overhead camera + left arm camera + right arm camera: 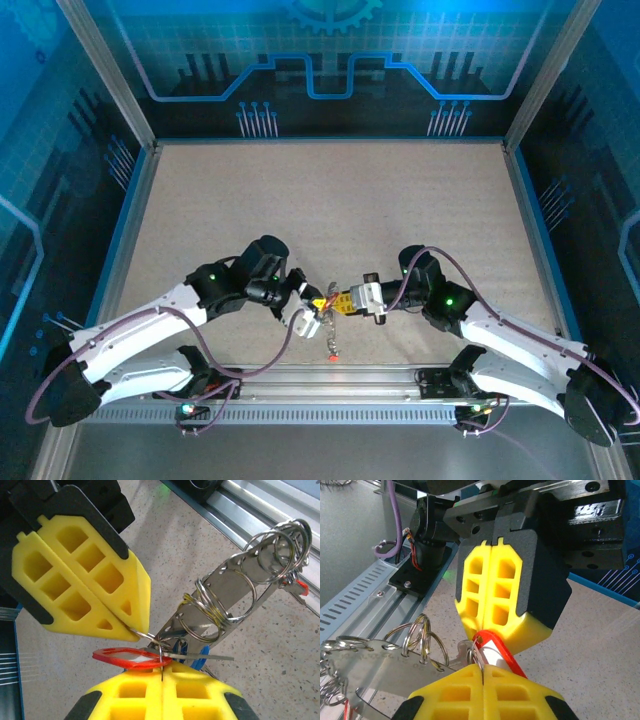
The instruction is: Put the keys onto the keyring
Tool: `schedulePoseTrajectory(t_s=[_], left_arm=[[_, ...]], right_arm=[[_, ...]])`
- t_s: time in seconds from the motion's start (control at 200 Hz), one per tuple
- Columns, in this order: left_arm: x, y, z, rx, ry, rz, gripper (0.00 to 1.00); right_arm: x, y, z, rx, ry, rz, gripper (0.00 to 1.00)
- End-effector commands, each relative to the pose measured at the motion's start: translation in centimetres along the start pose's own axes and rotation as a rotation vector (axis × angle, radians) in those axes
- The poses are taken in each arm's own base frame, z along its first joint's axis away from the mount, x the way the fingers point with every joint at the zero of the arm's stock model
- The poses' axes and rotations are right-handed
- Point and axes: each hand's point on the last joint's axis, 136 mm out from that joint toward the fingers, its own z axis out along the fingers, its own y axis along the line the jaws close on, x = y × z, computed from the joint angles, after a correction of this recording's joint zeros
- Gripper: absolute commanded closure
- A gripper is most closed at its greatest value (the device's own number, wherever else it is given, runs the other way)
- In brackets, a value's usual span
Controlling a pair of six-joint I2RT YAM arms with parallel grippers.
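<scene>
Left gripper clamping red-headed key, right gripper pinching its small split ring, contacts hidden, table's near edge.

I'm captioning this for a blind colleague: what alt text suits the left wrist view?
The left tool, at bottom, and the right tool, upper left, both shut, pinch a small split ring carrying a red key tag; a metal plate loaded with split rings extends upper right.

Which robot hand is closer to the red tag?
Left, just barely. The left gripper has the red tag lying right across its shut fingertips. The right gripper, also shut, sits just above the tag with a small gap between them.
</scene>
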Motion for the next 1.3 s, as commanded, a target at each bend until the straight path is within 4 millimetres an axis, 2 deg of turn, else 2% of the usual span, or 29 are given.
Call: schedulePoseTrajectory(t_s=[0.0, 0.32, 0.63, 0.84, 1.056, 1.161, 1.296], left_arm=[[-0.3, -0.9, 0.6, 0.001, -0.008, 0.054, 1.0], [0.1, -0.4, 0.7, -0.097, -0.012, 0.046, 1.0], [0.5, -0.7, 1.2, -0.116, -0.012, 0.028, 1.0], [1.3, -0.4, 2.1, -0.166, -0.008, -0.04, 1.0], [1.9, -0.1, 2.1, -0.22, 0.002, -0.095, 1.0], [2.1, 0.0, 2.1, -0.232, 0.007, -0.117, 0.85], [2.2, 0.3, 1.8, -0.248, 0.013, -0.161, 0.71]], right_arm=[[-0.9, -1.6, -0.5, 0.079, -0.026, -0.021, 1.0], [-0.8, -2.8, -1.2, 0.164, -0.031, -0.016, 1.0], [-0.7, -3.5, -1.6, 0.215, -0.04, -0.009, 1.0], [-1.1, -3.6, -1.7, 0.221, -0.055, -0.007, 1.0], [-0.9, -3.6, -1.6, 0.218, -0.051, -0.002, 1.0], [-0.7, -3.6, -1.5, 0.215, -0.045, 0.0, 1.0], [-0.4, -3.6, -1.4, 0.209, -0.034, -0.001, 1.0]])
